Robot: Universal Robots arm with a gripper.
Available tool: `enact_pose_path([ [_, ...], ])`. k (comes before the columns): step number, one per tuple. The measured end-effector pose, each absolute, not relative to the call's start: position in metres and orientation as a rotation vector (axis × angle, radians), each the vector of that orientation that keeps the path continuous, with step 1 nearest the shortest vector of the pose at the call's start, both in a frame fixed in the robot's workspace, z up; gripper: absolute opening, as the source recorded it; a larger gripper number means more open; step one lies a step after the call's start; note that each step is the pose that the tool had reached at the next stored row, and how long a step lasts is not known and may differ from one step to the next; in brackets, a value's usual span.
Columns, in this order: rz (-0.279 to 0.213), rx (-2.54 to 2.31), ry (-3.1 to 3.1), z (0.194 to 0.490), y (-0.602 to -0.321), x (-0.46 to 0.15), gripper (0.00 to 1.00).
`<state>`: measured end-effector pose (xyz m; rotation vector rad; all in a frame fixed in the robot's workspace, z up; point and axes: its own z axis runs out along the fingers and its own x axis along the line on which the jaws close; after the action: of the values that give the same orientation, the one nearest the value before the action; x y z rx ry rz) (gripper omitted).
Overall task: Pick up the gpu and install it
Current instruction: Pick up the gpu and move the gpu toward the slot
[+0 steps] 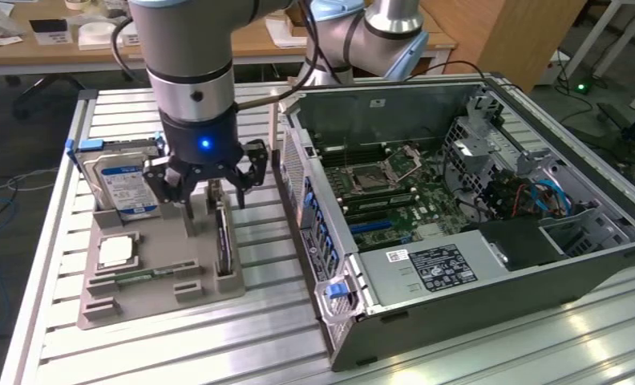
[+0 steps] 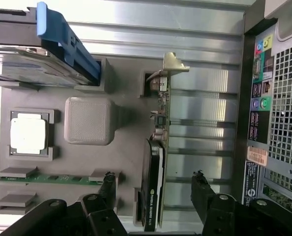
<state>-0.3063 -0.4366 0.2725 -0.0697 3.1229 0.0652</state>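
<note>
Exterior view sits high, angled down over the slatted table (image 1: 135, 353), grey tray (image 1: 159, 247) and open computer case (image 1: 457, 317). Wrist view hangs close, facing straight down; both share the tray and case edge.

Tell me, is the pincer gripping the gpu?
No, the pincer is open, straddling the gpu with gaps on both sides.

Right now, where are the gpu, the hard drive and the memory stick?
gpu (image 2: 154, 167): wrist view, on its black cooler.
hard drive (image 1: 119, 181): exterior view, on its blue-white label.
memory stick (image 2: 47, 179): wrist view, on its green edge.
</note>
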Motion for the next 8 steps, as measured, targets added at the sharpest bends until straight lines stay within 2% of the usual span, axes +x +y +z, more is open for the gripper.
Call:
enact_pose_path([
  [8, 0.064, -0.066, 3.123, 0.258, -0.435, -0.306, 0.72],
])
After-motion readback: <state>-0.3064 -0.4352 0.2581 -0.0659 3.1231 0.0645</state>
